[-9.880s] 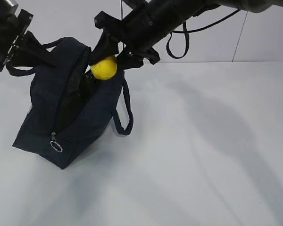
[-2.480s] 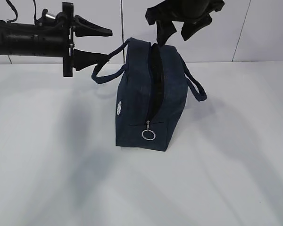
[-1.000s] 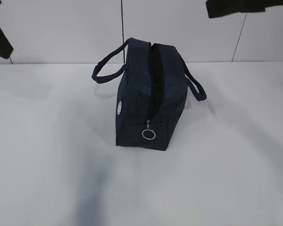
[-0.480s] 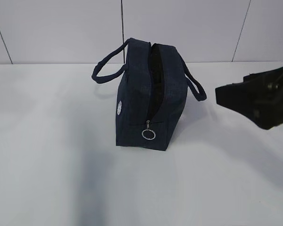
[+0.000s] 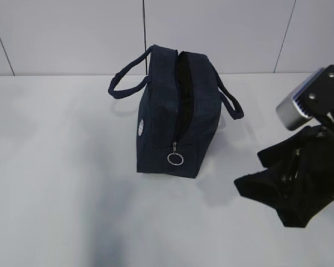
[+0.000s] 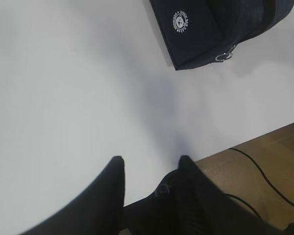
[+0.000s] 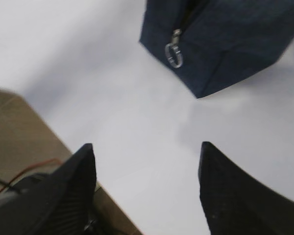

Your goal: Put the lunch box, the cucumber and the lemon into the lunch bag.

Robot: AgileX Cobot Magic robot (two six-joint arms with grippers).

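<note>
- Standing upright on the white table [image 5: 55, 211], the lunch bag [image 5: 178, 119] is seen with its top zipper parted and the silver ring pull [image 5: 175, 159] hanging at the near end.
- No lunch box, cucumber or lemon is visible outside; presumably they are inside the bag, though its interior is too dark to tell.
- The bag's long axis is run from near to far, roughly 6 to 12 o'clock in the exterior view.
- The right gripper [image 7: 144, 188] is the nearer one; the bag is placed at about 10 o'clock from it in the exterior view. Its jaws are spread wide, nothing between them.
- The left gripper [image 6: 149, 171] is parted moderately and empty, with the bag well apart at 1 o'clock in its wrist view.
- Versus half a second ago: the right arm is seen lower and nearer the camera; the bag is unmoved.
</note>
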